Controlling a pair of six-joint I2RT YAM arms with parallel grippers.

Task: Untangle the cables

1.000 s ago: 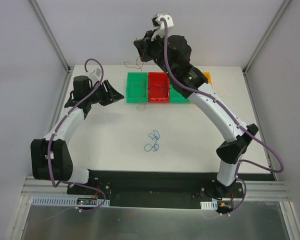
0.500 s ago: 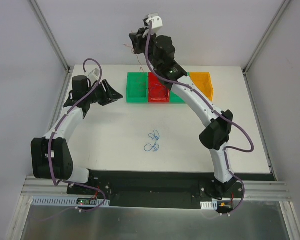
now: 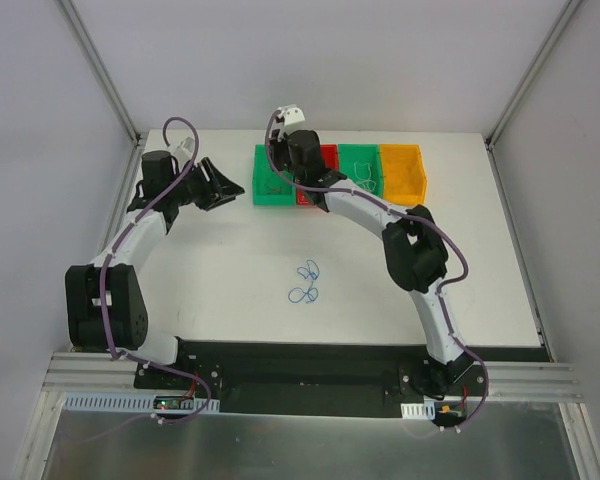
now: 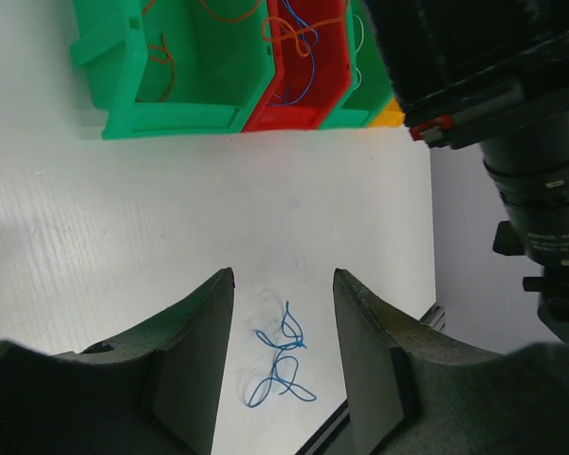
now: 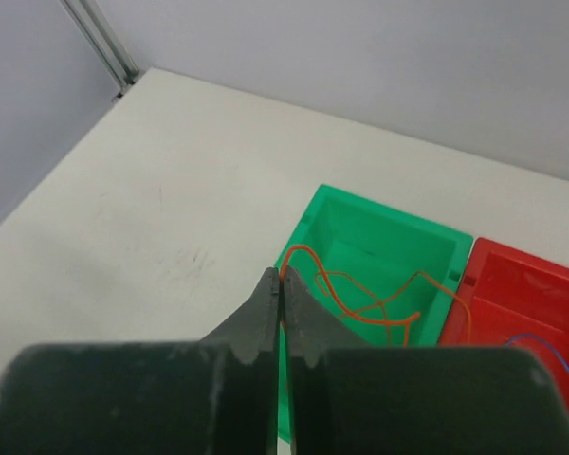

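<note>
The cables lie in four places. A blue one (image 3: 305,283) (image 4: 283,365) sits curled on the white table, apart from both grippers. My right gripper (image 5: 282,275) (image 3: 283,172) is shut on one end of an orange cable (image 5: 380,320), whose loops rest inside the left green bin (image 5: 398,223) (image 3: 263,196). More orange strands (image 4: 161,62) show in that bin, and an orange and blue tangle (image 4: 299,38) lies in the red bin (image 4: 266,114). My left gripper (image 4: 283,275) (image 3: 223,186) hovers open and empty left of the bins.
Four bins stand in a row at the back: green, red (image 5: 522,303), a second green (image 3: 360,168) and orange (image 3: 403,172). The right arm (image 4: 484,57) reaches across the red bin. The table's far left corner meets a frame post (image 5: 100,43).
The right arm has swung down from high behind the bins to just over the left green bin, bringing the orange cable with it. The left arm has barely moved.
</note>
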